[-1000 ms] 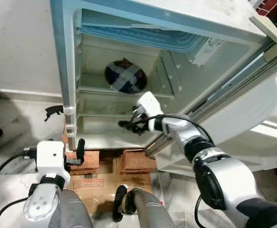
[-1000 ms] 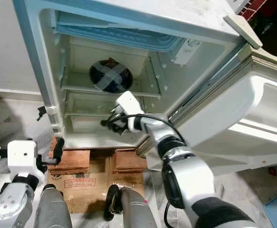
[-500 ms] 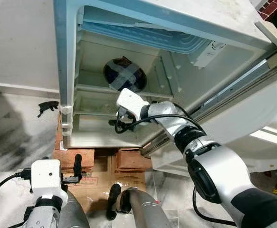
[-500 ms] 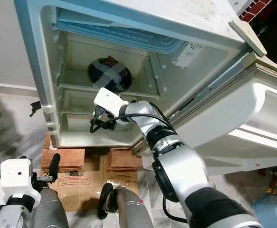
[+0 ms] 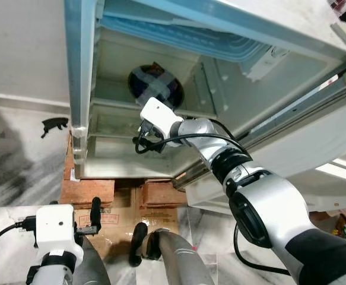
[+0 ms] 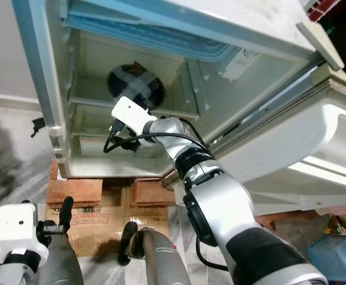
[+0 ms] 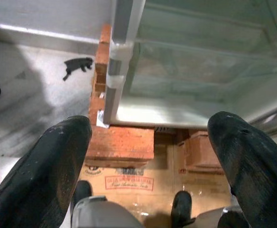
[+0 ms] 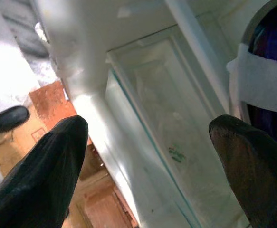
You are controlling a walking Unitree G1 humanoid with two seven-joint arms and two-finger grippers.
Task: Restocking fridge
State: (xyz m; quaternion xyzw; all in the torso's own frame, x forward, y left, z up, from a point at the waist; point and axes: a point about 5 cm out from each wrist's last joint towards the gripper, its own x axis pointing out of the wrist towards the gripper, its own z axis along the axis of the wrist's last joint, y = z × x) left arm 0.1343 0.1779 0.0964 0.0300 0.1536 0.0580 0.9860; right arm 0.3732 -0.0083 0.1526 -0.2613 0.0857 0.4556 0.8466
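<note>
Right claw [image 5: 142, 141] | we have pushed it deeper into the fridge [image 5: 78, 89], fingers apart, holding nothing | dark taped bowl [image 5: 155, 86] sits on shelf above | left claw [image 7: 148, 156] open, idle.

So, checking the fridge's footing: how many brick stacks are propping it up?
2: one brick stack under the fridge's front left corner, another brick stack under the front right corner. More behind may be hidden.
</note>
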